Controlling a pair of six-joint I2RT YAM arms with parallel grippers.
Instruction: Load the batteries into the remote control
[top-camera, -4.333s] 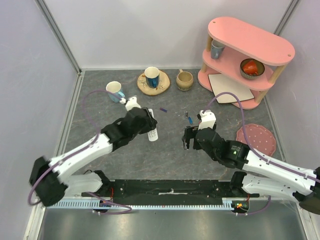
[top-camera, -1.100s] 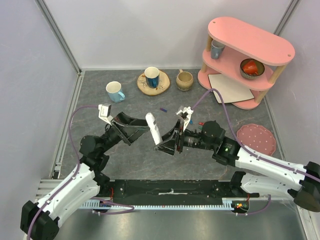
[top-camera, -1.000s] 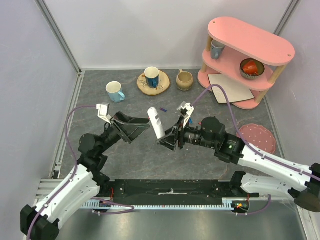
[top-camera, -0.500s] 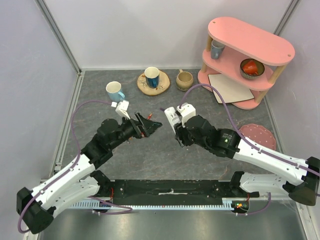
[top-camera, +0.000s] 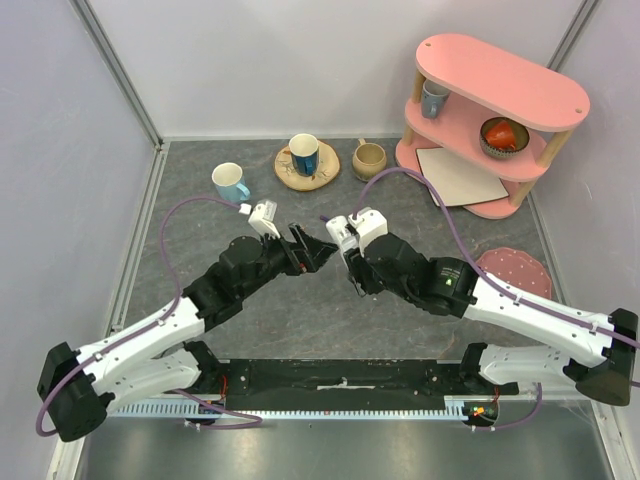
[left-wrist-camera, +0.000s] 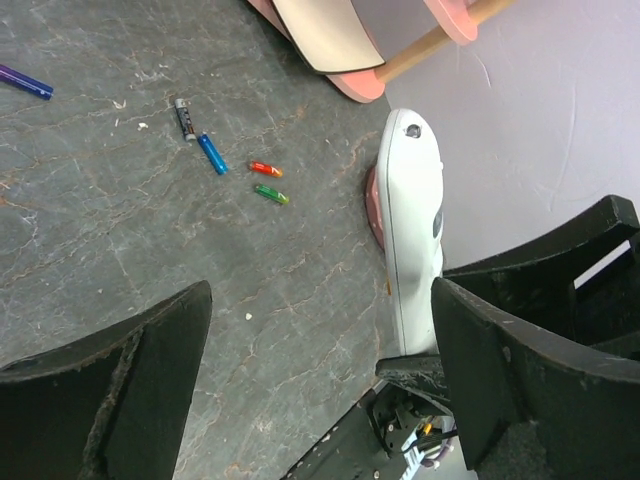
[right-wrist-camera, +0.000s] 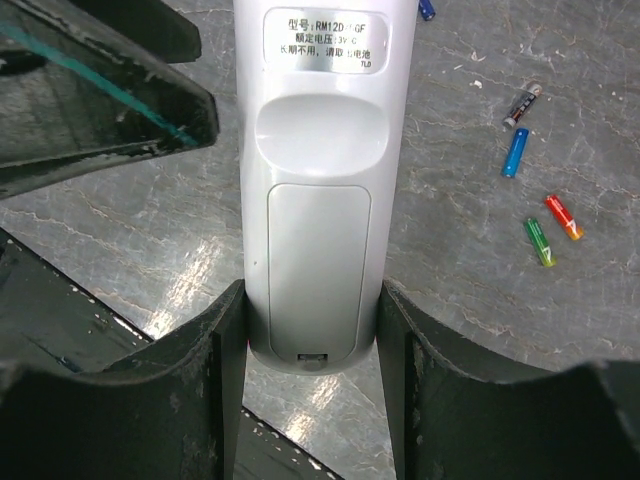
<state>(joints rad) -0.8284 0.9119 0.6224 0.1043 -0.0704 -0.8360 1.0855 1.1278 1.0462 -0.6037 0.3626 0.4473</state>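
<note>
Task at an early stage. The right gripper (right-wrist-camera: 312, 290) is clamped on the lower end of the remote control (right-wrist-camera: 315, 130) and holds it off the table (right-wrist-camera: 480, 330), with its back turned to the right wrist camera. The battery cover (right-wrist-camera: 318, 260) appears to be still in place, though the view does not show whether it is latched. The left gripper (left-wrist-camera: 320, 300) stands wide apart and empty, with the remote at its 3 o'clock in the left wrist view. No cell is loaded. The batteries lie loose on the table at 3 o'clock of the remote in the right wrist view: dark grey cell (right-wrist-camera: 522, 103), blue cell (right-wrist-camera: 514, 152), red cell (right-wrist-camera: 563, 217) and green cell (right-wrist-camera: 539, 242). Opening the compartment, inserting the cells and closing it all remain.
</note>
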